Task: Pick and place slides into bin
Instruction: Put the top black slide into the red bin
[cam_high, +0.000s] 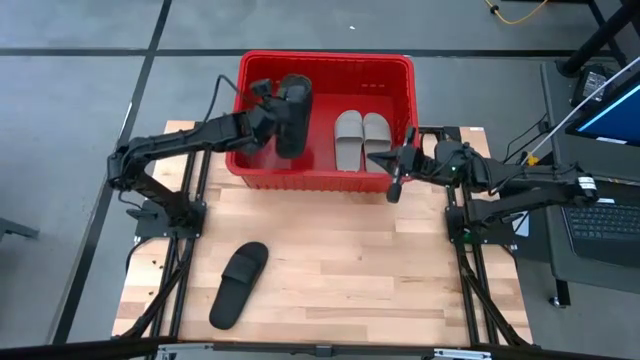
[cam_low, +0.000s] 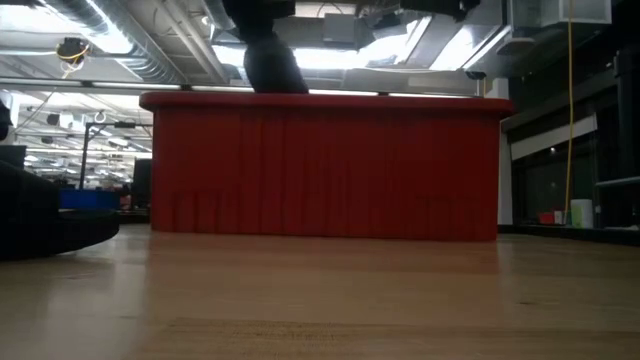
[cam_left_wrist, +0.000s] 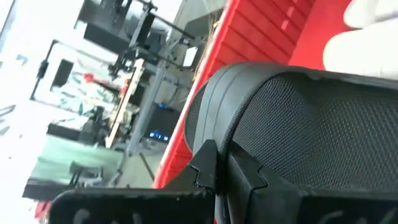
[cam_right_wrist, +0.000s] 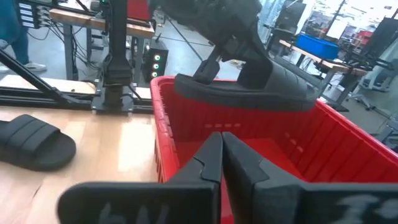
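The red bin (cam_high: 400, 75) stands at the table's far middle. Two light grey slides (cam_high: 361, 138) lie side by side on its floor, right of centre. My left gripper (cam_high: 277, 106) is shut on a black slide (cam_high: 294, 115) held over the bin's left half. That slide also shows in the right wrist view (cam_right_wrist: 261, 87) and above the rim in the low view (cam_low: 270, 62). A second black slide (cam_high: 238, 283) lies flat on the table at the near left. My right gripper (cam_high: 378, 158) is shut and empty, above the bin's near right corner. My left gripper holds the black slide by its left side edge (cam_right_wrist: 194, 82), coming from the table's left and slanting down. The fingers (cam_left_wrist: 208, 165) hide the place of contact in the wrist view. The slide is lifted clear above the bin, roughly level, its length running far to near.
Bare wooden table top (cam_high: 380, 270) lies in front of the bin, to the right of the loose black slide. The arms' dark frames stand at the table's left (cam_high: 165, 215) and right (cam_high: 480, 225) edges. A laptop (cam_high: 600, 225) sits beyond the right edge.
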